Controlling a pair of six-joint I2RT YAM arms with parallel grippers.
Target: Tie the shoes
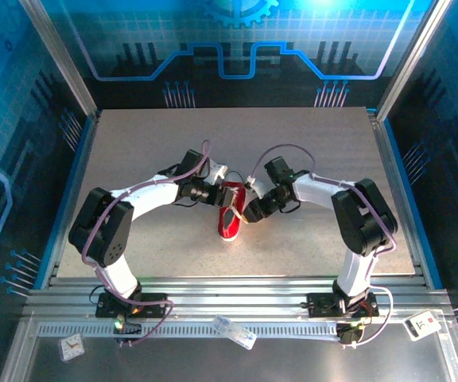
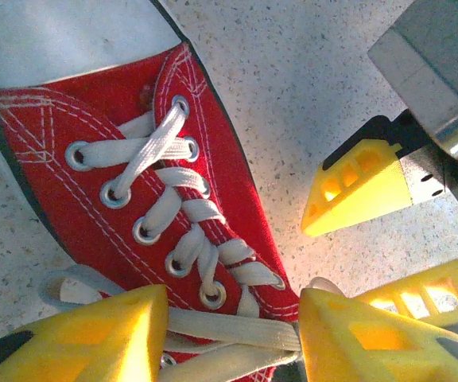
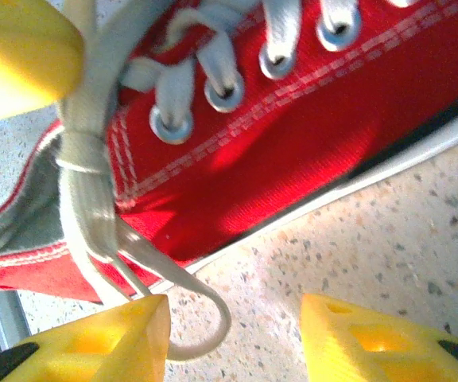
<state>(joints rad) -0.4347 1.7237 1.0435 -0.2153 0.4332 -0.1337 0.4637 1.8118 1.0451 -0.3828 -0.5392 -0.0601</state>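
Sneaker (image 1: 229, 224) at centre of counter (image 1: 133, 159), flanked by left pincer (image 1: 215, 193) and right pincer (image 1: 250, 211). Long axis runs near-far; heel at near end, so toe probably faces away from arm bases.

Left wrist: left pincer (image 2: 233, 312) half open, lace (image 2: 229, 332) crossing gap, not pinched. Toe cap points away from it.

Right wrist: right pincer (image 3: 235, 318) half open, holding nothing. Loose lace end curls beside one finger.

Risk: off-line closing snags canvas instead of lace; hard pull drags unsecured shoe or slackens lace wrap.
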